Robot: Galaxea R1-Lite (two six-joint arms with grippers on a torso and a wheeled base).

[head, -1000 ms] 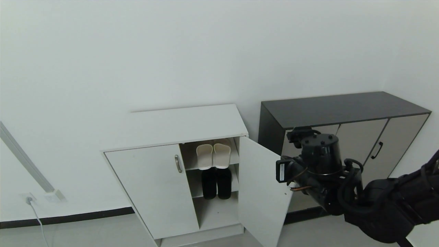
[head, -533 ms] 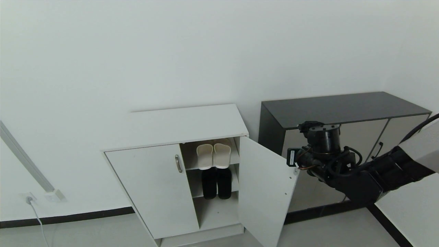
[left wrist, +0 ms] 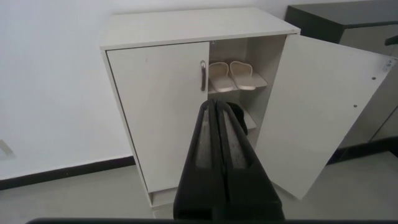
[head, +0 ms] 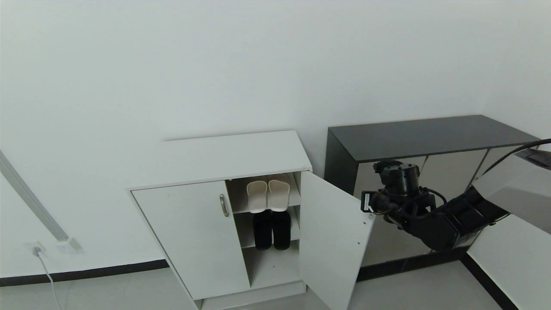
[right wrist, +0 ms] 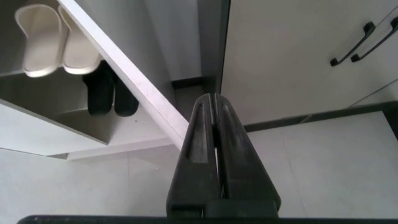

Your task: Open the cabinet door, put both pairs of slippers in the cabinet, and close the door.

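Right arm is reaching farther out than a second ago, with the right end effector now sitting just beside the free edge of the open door; can't tell if they're touching. Its flat black fingers are pressing together, gripping nothing. Left end effector is likewise pinched together and empty, pointing at the cabinet, a smooth white laminate box. Cream moulded slippers are lying on the upper shelf, black slippers on the shelf below. A curved metal handle is sitting on the closed left door. A matte dark cabinet is standing alongside.
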